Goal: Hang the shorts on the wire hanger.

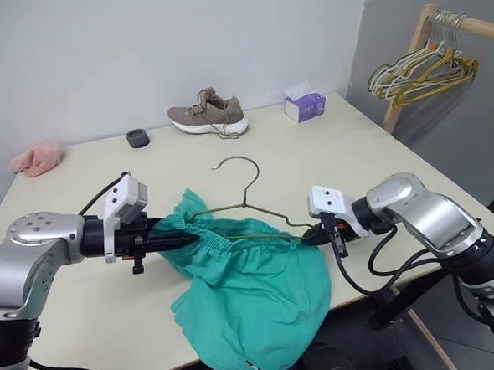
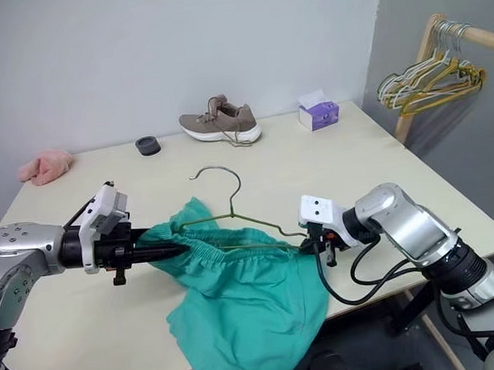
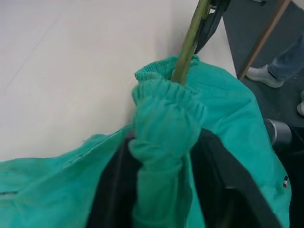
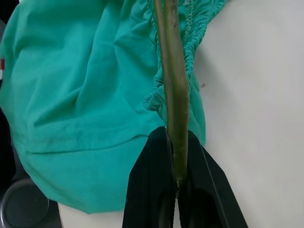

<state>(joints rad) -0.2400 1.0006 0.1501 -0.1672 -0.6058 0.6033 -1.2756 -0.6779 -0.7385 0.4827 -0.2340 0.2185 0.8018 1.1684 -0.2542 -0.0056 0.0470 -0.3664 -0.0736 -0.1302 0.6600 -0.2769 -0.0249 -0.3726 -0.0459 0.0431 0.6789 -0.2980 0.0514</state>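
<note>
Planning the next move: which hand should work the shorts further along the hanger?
Left, probably. The left hand is astride the shorts' waistband; the right hand is shut on the hanger end, steadying it.

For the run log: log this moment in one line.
right gripper: shut on olive-green wire hanger | left gripper: astride teal-green fabric shorts waistband

Shorts (image 1: pixel 254 294) on wire hanger (image 1: pixel 246 203)

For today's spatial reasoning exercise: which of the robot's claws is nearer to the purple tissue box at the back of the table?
Right. The right claw sits in front of the tissue box, at the hanger's end; the left claw is further to its left, at the shorts.
</note>
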